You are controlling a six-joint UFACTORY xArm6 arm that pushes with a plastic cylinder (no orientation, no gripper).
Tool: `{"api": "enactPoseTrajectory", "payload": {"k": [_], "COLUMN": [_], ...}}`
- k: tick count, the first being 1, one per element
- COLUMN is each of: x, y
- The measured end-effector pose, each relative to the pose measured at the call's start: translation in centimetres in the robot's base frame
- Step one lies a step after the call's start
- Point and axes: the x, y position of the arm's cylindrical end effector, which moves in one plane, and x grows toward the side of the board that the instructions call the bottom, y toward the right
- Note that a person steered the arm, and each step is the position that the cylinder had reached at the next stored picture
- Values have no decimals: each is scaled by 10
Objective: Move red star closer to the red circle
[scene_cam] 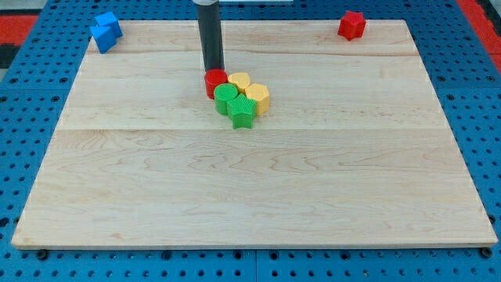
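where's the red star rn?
The red star sits at the board's top-right corner in the camera view, alone, far right of the red circle and my tip, which sit by the central cluster.

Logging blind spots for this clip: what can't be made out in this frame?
- My tip: whether it touches the red circle just below it is unclear.
- The rod's upper part: cut off by the view's top.
- Yellow blocks, green blocks: clustered, some partly hidden.
- Red star: small, points hard to make out.
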Motion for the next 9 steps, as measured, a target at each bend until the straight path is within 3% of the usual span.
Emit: {"api": "enactPoseTrajectory", "payload": {"k": [2,3,5,7,8,9], "x": [-32,-32,-50,-126,-135,-135], "y": [16,54,248,357,356,318]}}
